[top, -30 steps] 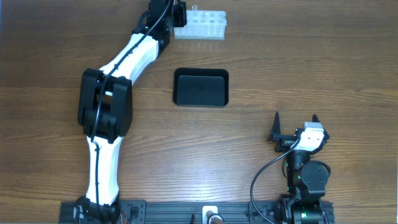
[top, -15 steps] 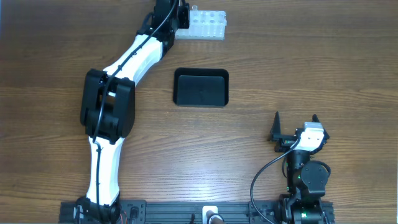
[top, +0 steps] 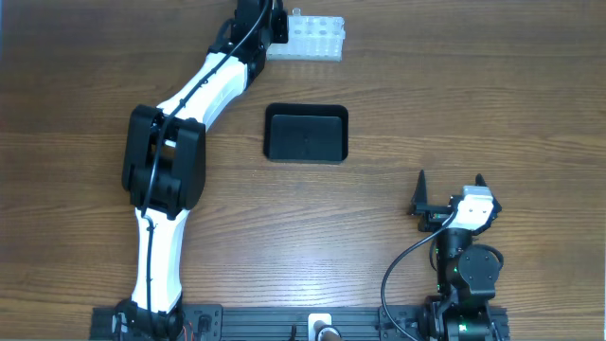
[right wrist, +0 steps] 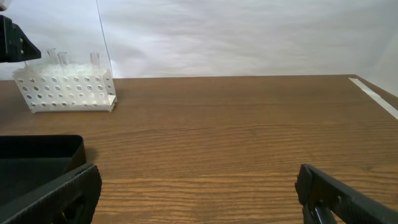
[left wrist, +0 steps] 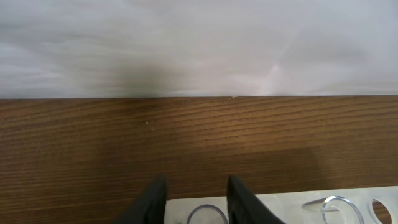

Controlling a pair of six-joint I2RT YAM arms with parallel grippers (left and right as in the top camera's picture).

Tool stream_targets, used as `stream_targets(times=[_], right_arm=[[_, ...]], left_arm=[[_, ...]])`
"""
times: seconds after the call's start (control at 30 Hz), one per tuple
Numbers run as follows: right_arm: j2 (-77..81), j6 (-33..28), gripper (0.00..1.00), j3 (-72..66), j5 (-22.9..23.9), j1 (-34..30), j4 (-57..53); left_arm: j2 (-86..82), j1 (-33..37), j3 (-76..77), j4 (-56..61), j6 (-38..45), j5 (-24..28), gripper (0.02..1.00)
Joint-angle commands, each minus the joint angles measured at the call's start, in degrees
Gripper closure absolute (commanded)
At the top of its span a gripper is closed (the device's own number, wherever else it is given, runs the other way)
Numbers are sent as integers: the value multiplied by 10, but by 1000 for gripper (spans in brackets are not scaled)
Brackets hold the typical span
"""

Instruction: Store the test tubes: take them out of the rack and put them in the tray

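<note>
- My left gripper (left wrist: 196,185) is out at the far edge of the table (top: 492,85), right over the left end of the white rack (top: 305,38). Fingers are apart, with a round rim (left wrist: 205,214) of the rack's top sitting between them. Can't tell if it's a tube mouth or just a hole, or whether the pads touch it.
- My right gripper (top: 450,178) is parked low near its own base, fingers spread wide, well apart from the rack and everything else.
- The test tubes (right wrist: 94,60) stand upright in the rack; from my right wrist I can make out a few clear ones poking up above its top.
- The black tray (top: 306,134) sits in the middle of the table, between the rack and my right arm, closer to the rack. It shows only its bare floor.
- Past the rack is just a strip of wood, then a white backdrop (left wrist: 199,43).
- My left arm stretches along the tray's left side without crossing it.
</note>
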Motion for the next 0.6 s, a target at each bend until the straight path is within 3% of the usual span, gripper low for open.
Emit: stream_targets(times=[0.03,0.6], right_arm=[[-6,2,9,-3,-2,-4,-3],[-6,2,9,-3,-2,-4,-3]], left_arm=[[9,0,14,0,-5,0,750],[9,-2,14,-1,-3,0,866]])
